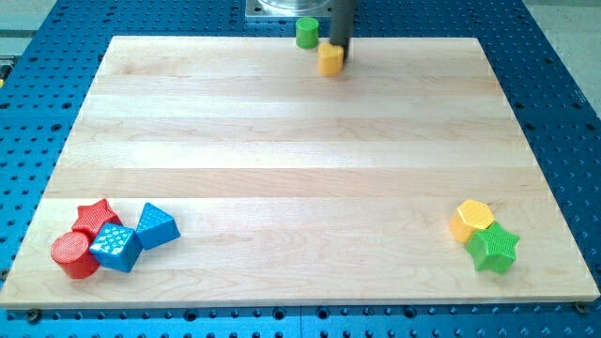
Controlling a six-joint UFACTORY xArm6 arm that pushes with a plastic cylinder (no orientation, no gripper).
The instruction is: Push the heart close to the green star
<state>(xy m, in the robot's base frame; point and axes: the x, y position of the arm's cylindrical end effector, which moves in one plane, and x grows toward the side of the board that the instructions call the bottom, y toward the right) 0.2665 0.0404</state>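
Note:
A small yellow block [330,59] lies near the board's top edge, a little right of centre. Its shape is hard to make out, but it looks like the heart. My tip [340,53] is right against its upper right side, and the dark rod rises out of the view's top. The green star [494,249] lies at the board's bottom right, far from the yellow block. A yellow hexagon [471,219] touches the star's upper left.
A green cylinder [306,32] stands just up and left of the yellow block at the top edge. At the bottom left, a red star [96,215], a red cylinder [73,255], a blue cube [115,247] and another blue block [157,225] sit clustered together.

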